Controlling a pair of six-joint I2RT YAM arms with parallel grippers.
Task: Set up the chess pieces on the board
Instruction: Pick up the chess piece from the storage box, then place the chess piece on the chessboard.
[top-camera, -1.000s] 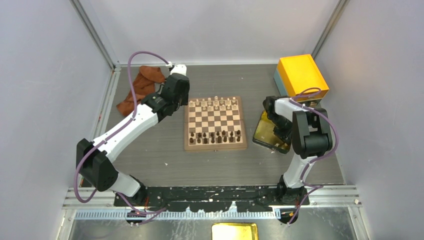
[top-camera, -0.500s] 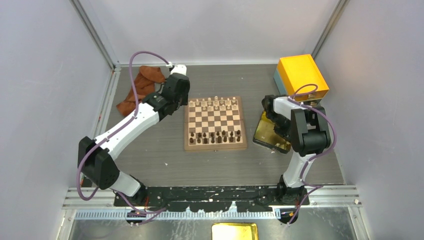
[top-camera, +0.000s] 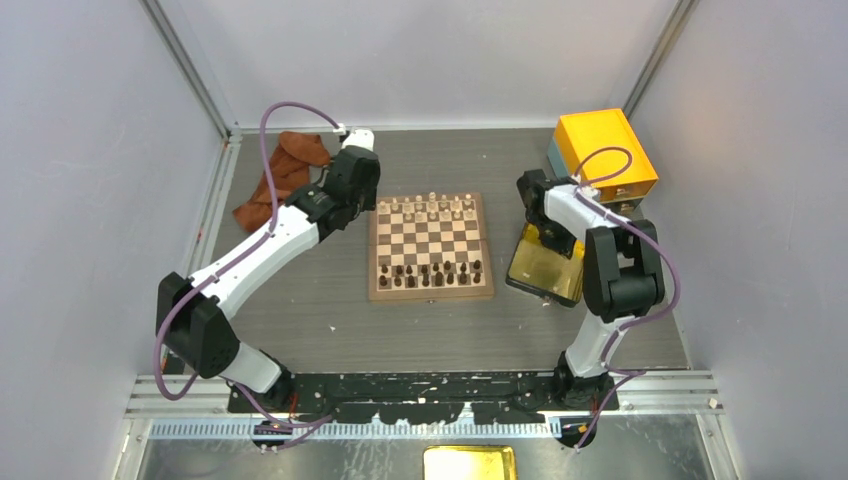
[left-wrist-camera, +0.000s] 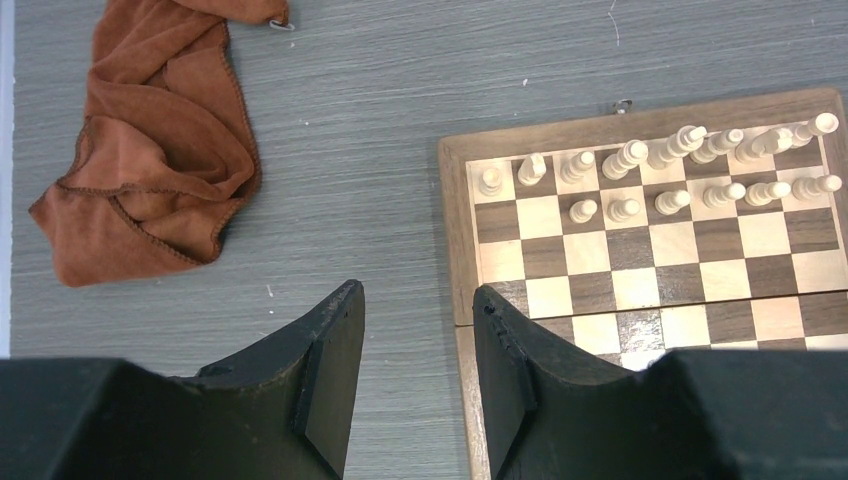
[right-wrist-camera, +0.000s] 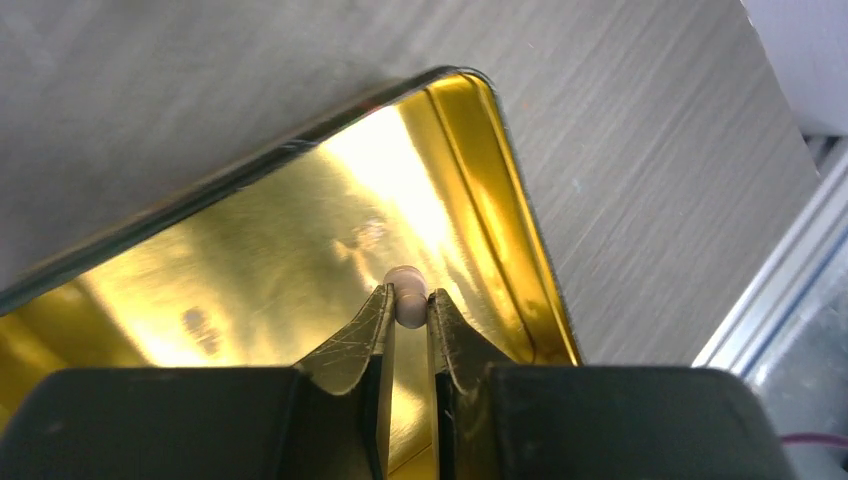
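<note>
- Right gripper (right-wrist-camera: 408, 308) pinches a pale piece (right-wrist-camera: 405, 288) at the tray (right-wrist-camera: 250, 250); left gripper (left-wrist-camera: 415, 305) open, empty.
- Lift clear of the rim; place upright in the board (left-wrist-camera: 455, 250) far-left gap.

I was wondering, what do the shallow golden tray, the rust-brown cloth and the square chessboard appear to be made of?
Shallow golden tray: probably metal, polished, given the mirror-like glare and reflections.
Rust-brown cloth: soft fabric, perhaps microfibre, with limp folds and a stitched hem.
Square chessboard: seemingly wood with a smooth satin finish, going by its brown tones and the faint grain in its border.
</note>
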